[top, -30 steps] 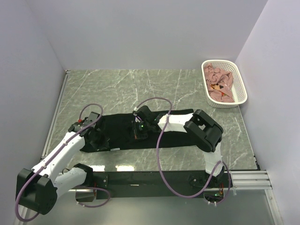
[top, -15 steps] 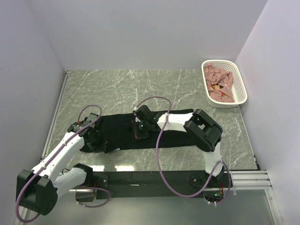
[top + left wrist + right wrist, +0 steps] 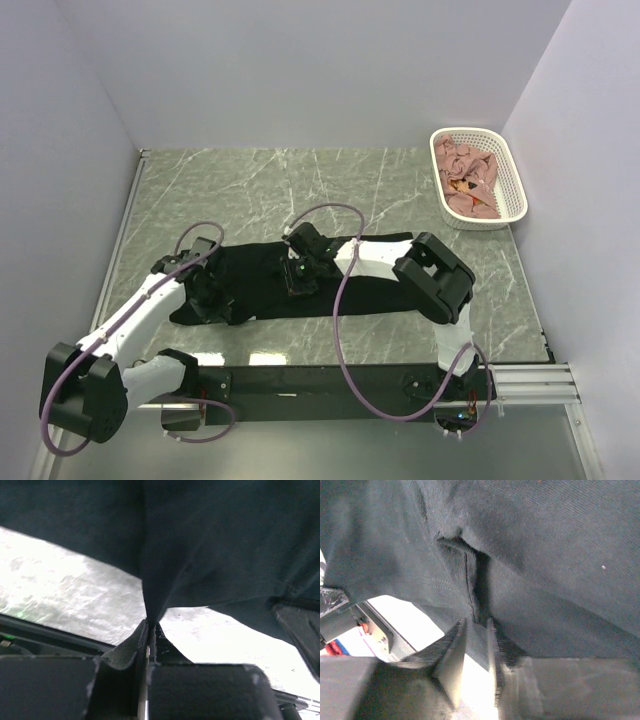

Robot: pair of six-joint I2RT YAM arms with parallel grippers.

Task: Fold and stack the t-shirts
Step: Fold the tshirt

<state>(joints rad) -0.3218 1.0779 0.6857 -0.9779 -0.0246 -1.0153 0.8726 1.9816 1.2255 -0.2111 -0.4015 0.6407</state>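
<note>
Top view, black t-shirt (image 3: 380, 290): spread along the table's (image 3: 250, 190) near edge. Pink t-shirts (image 3: 465, 175) sit in the basket (image 3: 517, 190) at the far right corner.
Top view, change: left gripper (image 3: 207, 297), at the shirt's left end, has edged rightward. Right gripper (image 3: 299, 277), mid-shirt, has barely moved.
Left wrist: fingers (image 3: 125, 652) pressed together, pinching a cloth fold.
Right wrist: fingers (image 3: 451, 650) slightly parted with light between them, a cloth fold at the tips.

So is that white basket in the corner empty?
Not empty. The white basket holds crumpled pink cloth that covers most of its floor.
</note>
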